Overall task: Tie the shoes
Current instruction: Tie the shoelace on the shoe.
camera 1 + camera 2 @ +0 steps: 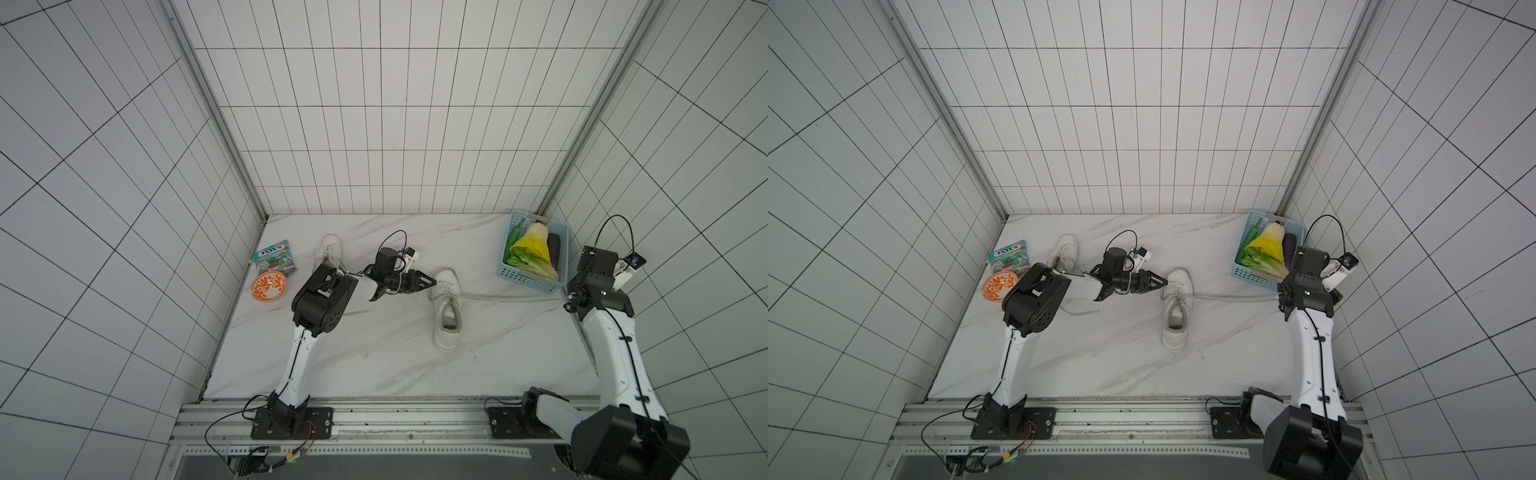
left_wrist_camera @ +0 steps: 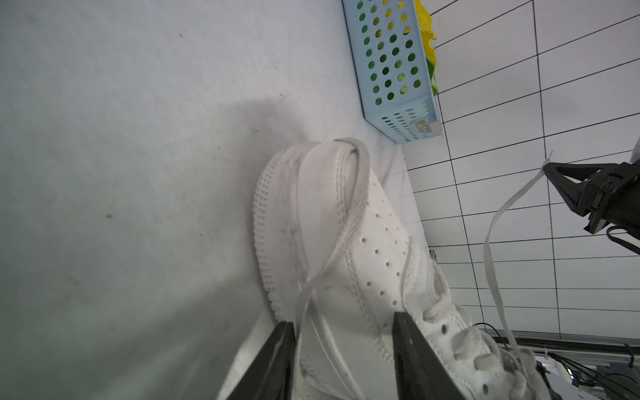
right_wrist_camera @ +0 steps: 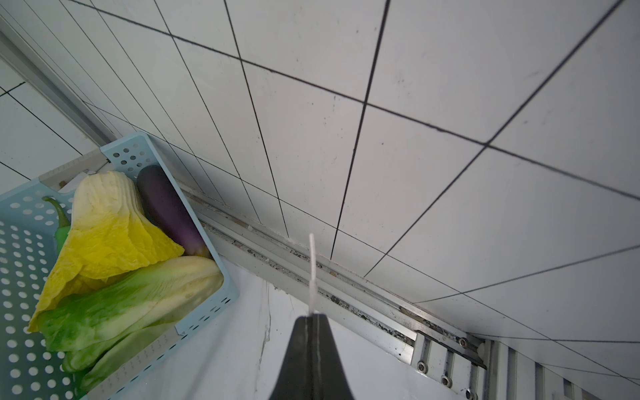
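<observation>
Plainly the tying has barely begun: neither of the shoes shows a knot or a bow. One sneaker (image 1: 446,309) lies near the blue basket (image 1: 525,284), out toward the middle of the tabletop (image 1: 374,353), heel toward the arm bases. One lace (image 1: 498,297) is drawn out straight from its eyelets to the basket's near corner. There the right jaws are pinched tight on its tip, and a short stub pokes out past them in the right wrist view. The other lace (image 2: 356,194) lies slack, looped around the toe cap. The left jaws sit at the side of that sneaker away from the basket, standing partly apart and gripping nothing, with the slack lace running close by one of them. Crossing the laces, the first knot and the bow are all left to do, I judge. The second sneaker (image 1: 328,249) is well apart from the basket, beyond the first one. The left arm hides much of it, so its laces seem untied, but I cannot be sure. Both are plain white low-tops with thick ridged soles, perforated toes and flat greyish laces.
</observation>
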### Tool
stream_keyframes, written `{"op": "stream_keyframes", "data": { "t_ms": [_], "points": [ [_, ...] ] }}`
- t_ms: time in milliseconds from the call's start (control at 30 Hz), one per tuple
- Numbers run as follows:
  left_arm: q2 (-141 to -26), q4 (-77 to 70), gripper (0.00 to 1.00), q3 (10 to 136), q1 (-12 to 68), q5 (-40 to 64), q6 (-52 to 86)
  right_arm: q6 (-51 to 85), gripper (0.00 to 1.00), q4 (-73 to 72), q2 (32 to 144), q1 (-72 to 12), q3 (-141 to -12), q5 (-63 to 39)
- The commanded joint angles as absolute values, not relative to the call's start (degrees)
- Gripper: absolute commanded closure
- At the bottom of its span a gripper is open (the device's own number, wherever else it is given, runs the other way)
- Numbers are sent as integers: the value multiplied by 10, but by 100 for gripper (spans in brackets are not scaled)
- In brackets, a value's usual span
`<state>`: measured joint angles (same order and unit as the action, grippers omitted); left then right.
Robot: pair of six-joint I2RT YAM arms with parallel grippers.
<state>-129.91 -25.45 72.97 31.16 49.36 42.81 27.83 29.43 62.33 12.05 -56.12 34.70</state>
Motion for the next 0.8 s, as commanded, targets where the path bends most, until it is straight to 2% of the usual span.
{"op": "stream_keyframes", "data": {
  "t_ms": [0, 467, 533, 767],
  "points": [
    [-1325, -335, 56, 739, 304, 504, 502, 280, 100, 295, 613, 126, -571, 343],
    [-1353, -284, 65, 771, 318, 511, 483, 280, 100, 298, 609, 125, -572, 342],
    [-1353, -278, 69, 773, 320, 509, 478, 280, 100, 298, 608, 126, -573, 340],
    [-1323, -299, 94, 750, 315, 495, 461, 281, 100, 296, 605, 126, -574, 325]
  ]
}}
